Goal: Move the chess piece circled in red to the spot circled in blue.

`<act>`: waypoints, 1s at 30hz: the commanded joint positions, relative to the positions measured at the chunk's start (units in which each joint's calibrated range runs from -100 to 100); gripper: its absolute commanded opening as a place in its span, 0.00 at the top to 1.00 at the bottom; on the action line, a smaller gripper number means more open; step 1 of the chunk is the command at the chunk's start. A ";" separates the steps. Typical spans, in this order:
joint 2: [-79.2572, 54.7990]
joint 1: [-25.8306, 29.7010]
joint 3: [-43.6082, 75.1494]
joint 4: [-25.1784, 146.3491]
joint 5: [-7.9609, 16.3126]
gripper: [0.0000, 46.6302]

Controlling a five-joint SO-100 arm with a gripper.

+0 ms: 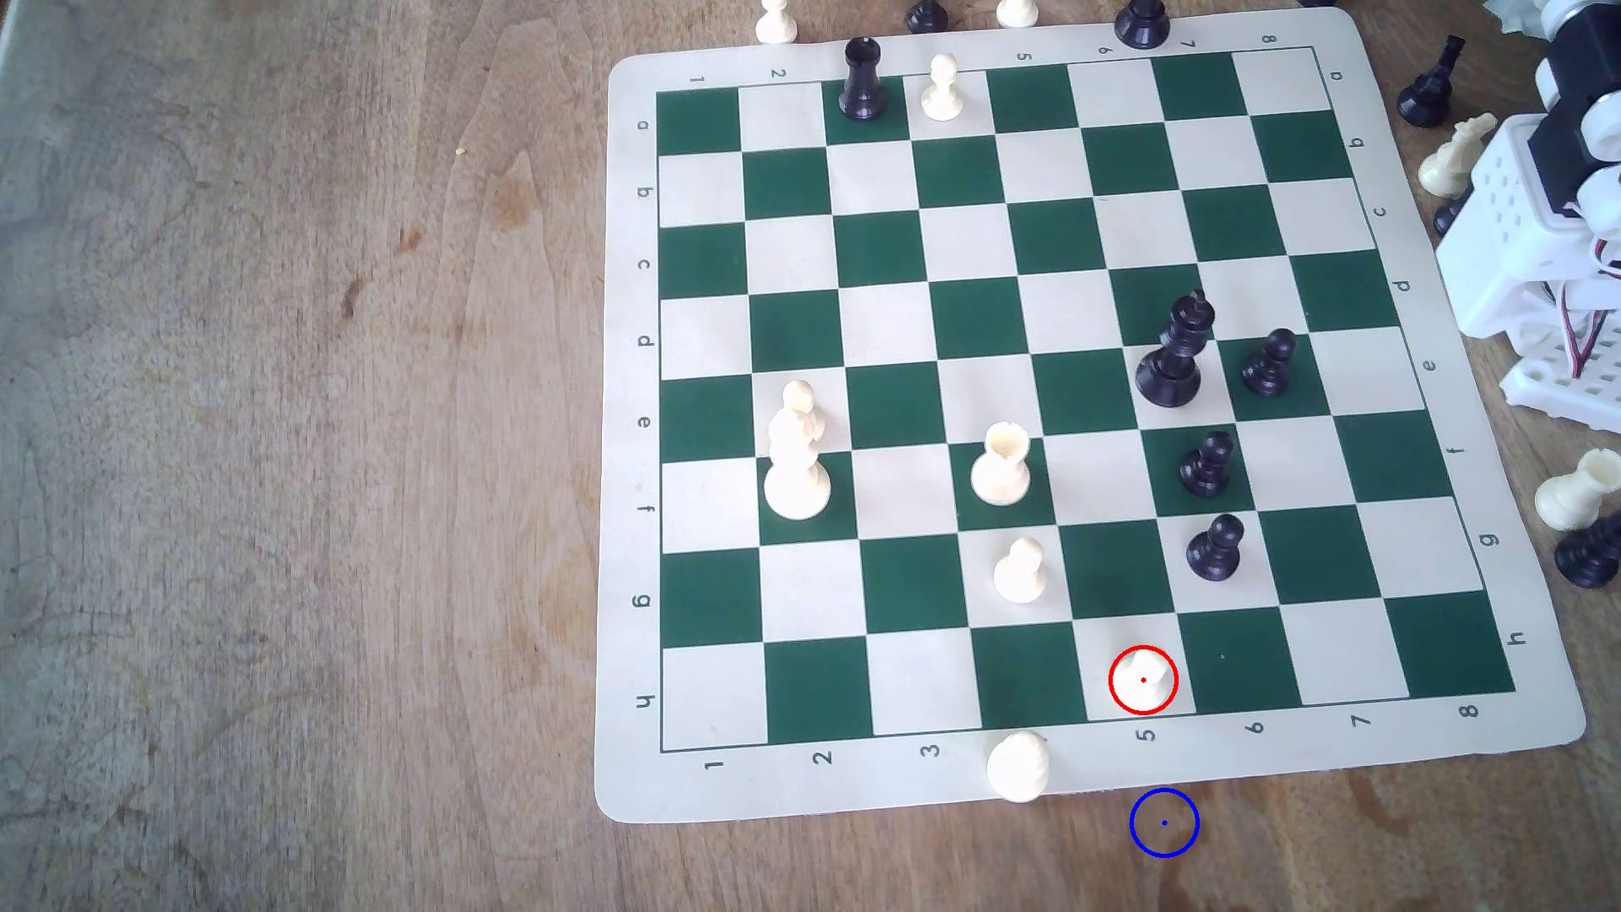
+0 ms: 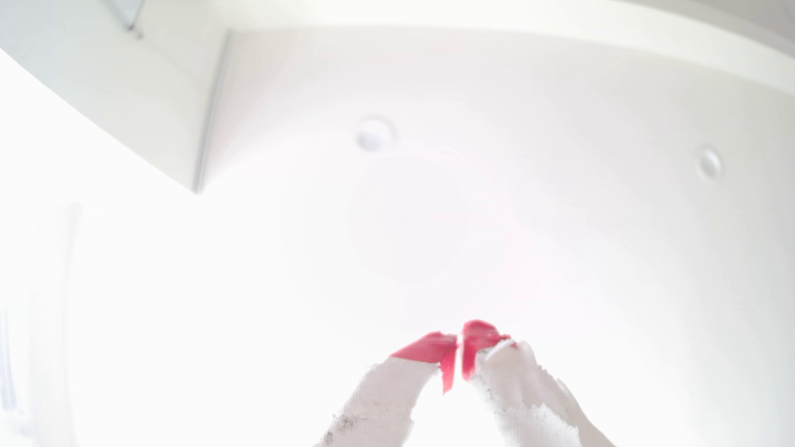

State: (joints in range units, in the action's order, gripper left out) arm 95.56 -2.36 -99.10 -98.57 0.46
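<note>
The chess piece circled in red (image 1: pixel 1143 680) is a small cream pawn standing on a pale square in the board's front row, above the numeral 5. The spot circled in blue (image 1: pixel 1164 822) is bare brown wood just off the mat's front edge, slightly toward the exterior view's right of the pawn. My gripper (image 2: pixel 459 339) has white fingers with red-taped tips that meet; it points up at a bright white ceiling and holds nothing. The arm's white base (image 1: pixel 1544 263) sits folded at the exterior view's right edge, far from the pawn.
A green and cream chess mat (image 1: pixel 631 789) lies on the wood table. Another cream piece (image 1: pixel 1017 767) stands on the mat's front border, to the left of the blue ring. Black pawns (image 1: pixel 1215 548) and a black king (image 1: pixel 1175 351) stand behind the circled pawn. Captured pieces (image 1: pixel 1574 495) crowd the right edge.
</note>
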 commanded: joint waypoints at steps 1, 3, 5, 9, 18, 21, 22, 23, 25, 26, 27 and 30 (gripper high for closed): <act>0.20 0.37 -0.90 -1.11 -0.39 1.00; 0.20 0.37 -0.90 -1.11 -0.39 1.00; 0.20 0.37 -0.90 -1.11 -0.39 1.00; 0.20 0.37 -0.90 -1.11 -0.39 1.00; 0.20 0.37 -0.90 -1.11 -0.39 1.00; 0.20 0.37 -0.90 -1.11 -0.39 1.00; 0.20 0.37 -0.90 -1.11 -0.39 1.00; 0.20 0.37 -0.90 -1.11 -0.39 1.00; 0.20 0.37 -0.90 -1.11 -0.39 1.00; 0.20 0.37 -0.90 -1.11 -0.39 1.00; 0.20 0.37 -0.90 -1.11 -0.39 1.00; 0.20 0.37 -0.90 -0.62 0.78 1.00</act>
State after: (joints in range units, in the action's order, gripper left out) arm 95.56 -2.36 -99.10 -98.57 0.27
